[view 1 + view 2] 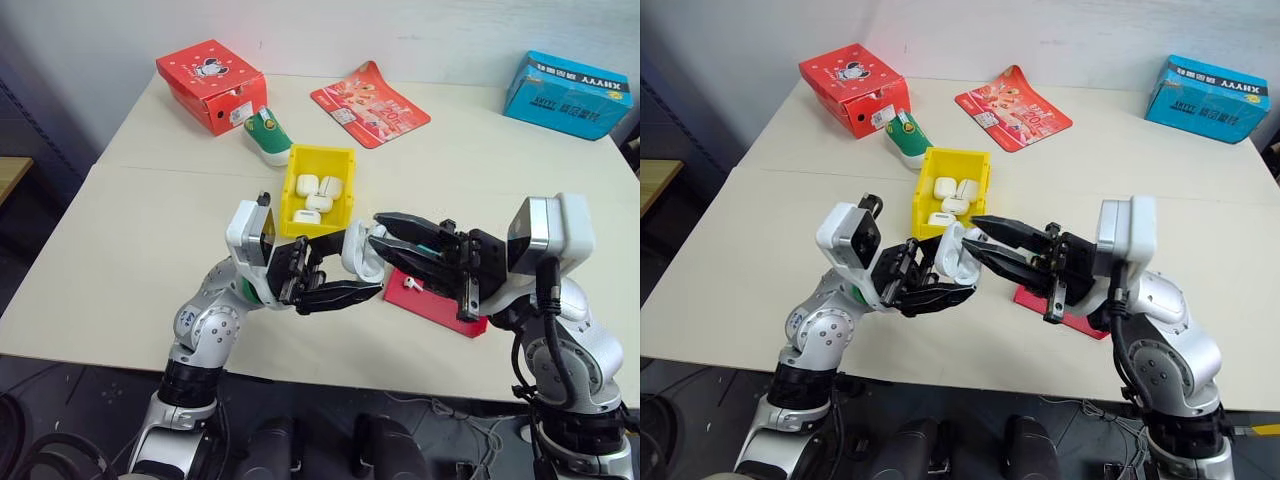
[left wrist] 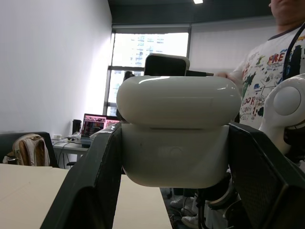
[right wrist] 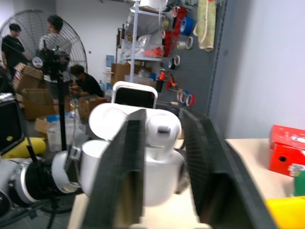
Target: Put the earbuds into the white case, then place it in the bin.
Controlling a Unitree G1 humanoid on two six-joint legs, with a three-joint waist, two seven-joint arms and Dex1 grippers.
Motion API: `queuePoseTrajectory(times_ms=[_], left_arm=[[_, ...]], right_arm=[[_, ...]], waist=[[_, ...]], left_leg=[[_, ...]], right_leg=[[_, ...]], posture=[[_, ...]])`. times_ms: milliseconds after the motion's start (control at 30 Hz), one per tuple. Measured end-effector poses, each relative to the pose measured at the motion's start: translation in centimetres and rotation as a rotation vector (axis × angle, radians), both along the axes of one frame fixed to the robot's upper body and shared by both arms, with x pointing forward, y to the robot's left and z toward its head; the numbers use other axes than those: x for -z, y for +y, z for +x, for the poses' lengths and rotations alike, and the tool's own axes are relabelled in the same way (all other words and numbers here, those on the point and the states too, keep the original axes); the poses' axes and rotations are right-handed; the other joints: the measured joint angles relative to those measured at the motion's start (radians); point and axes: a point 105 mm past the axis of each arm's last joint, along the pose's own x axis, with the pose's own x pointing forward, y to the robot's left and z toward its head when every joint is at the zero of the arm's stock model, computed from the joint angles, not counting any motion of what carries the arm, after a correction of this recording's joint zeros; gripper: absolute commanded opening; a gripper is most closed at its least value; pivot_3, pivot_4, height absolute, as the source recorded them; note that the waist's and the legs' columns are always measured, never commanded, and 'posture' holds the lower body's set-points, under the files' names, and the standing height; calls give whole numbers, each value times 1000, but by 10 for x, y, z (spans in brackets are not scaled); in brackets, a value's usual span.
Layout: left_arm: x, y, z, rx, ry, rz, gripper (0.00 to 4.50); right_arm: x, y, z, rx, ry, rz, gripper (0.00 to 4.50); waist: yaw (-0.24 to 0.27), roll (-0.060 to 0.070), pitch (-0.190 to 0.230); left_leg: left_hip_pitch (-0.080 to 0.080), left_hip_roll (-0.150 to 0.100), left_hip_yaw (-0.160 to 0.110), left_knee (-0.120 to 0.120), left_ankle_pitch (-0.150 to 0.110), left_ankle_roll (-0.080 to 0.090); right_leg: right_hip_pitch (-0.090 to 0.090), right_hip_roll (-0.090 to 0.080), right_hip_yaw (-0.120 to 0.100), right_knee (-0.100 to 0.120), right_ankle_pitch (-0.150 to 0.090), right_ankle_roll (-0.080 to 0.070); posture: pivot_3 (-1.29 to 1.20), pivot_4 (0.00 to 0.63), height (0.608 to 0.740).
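My left gripper (image 1: pixel 940 285) fingers clamp the case (image 1: pixel 958 250); right gripper (image 1: pixel 985 243) fingers part-open round one of its earbuds. Risk: it slips to the tabletop (image 1: pixel 770 230), missing the bin (image 1: pixel 923 190).

Both arms are raised in front of the torso with elbows bent, forearms angled inward so the two grippers meet over the table's near half. The left gripper (image 1: pixel 352 272) points toward the robot's right and slightly upward, its two black fingers (image 2: pixel 95 181) clamped on the sides of the case (image 2: pixel 177 131). The right gripper (image 1: pixel 378 232) points toward the robot's left, also tilted a little upward, its wrist bent inward. Its fingers (image 3: pixel 125 167) stand apart in front of the open case, an earbud sitting between them; whether they press on it cannot be told. The two grippers' tips nearly touch.
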Motion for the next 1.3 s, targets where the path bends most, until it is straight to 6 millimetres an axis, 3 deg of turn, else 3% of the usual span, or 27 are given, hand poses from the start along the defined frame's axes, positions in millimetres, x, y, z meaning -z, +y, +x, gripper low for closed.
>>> queuePoseTrajectory(times_ms=[133,233,300,400,467,567,633,667,733,800,900,1133,1233,1300], left_arm=[[-1,4,2,-19,-7,0,2821],[4,12,4,-52,-14,41,2821],[11,22,6,-89,-6,76,2821],[18,35,9,-137,11,105,2821],[21,38,9,-151,20,110,2821],[25,46,10,-178,36,126,2821],[26,51,11,-195,41,131,2821],[26,52,12,-199,41,131,2821],[26,51,12,-200,39,129,2821],[25,51,12,-202,34,129,2821],[25,51,13,-213,29,127,2821],[27,48,12,-220,34,131,2821],[26,46,11,-224,26,130,2821],[26,44,10,-220,21,127,2821]], right_arm=[[1,-10,2,32,35,-4,3505],[1,-34,2,118,72,-50,4484],[-6,-60,3,233,79,-64,4484],[2,-95,3,381,114,-127,4484],[22,-125,6,484,178,-191,4484],[67,-201,11,751,292,-311,4484],[92,-251,2,923,349,-373,4484],[104,-269,-3,980,381,-411,4484],[115,-283,-7,1030,397,-469,4484],[120,-285,-7,1041,403,-510,4484],[119,-271,8,1001,385,-588,4484],[66,-220,56,870,339,-611,4484],[54,-192,76,792,376,-694,4484],[54,-176,85,738,412,-738,4111]], waist=[[2,0,0],[2,0,0],[2,0,0],[4,0,0],[8,0,0],[10,0,0],[9,0,0],[4,1,0],[-3,1,0],[-11,1,0],[-24,3,1],[-20,5,1],[-21,5,1],[-17,5,1]], left_leg=[[0,0,0,0,0,0],[0,0,0,-1,-2,1],[0,0,0,-2,-2,1],[0,0,-1,-5,-2,1],[2,0,-1,-6,-2,2],[3,-1,0,-6,-2,5],[3,-2,0,-7,-3,6],[3,-2,1,-7,-3,6],[5,-2,1,-7,-2,5],[6,-1,2,-8,-1,2],[8,0,2,-9,-1,-6],[9,1,0,-10,1,-8],[6,1,0,-9,1,-8],[3,1,-1,-9,3,-4]], right_leg=[[0,0,0,-1,0,0],[0,-1,0,-2,0,0],[1,-1,0,-4,0,0],[2,0,-1,-7,0,0],[5,0,-2,-9,0,0],[9,0,-3,-10,1,3],[9,0,-3,-11,2,3],[9,0,-2,-11,2,3],[9,0,-2,-12,2,4],[9,0,-1,-12,2,4],[9,0,-1,-10,2,3],[8,-1,-1,-8,3,1],[5,-1,-1,-9,3,0],[3,-1,-3,-10,3,0]], posture=[[0,150,740],[0,150,740],[0,150,740],[0,150,740],[0,150,740],[0,150,740],[0,150,740],[0,150,740],[0,150,740],[0,150,740],[0,150,740],[0,150,740],[0,150,740],[0,150,740]])
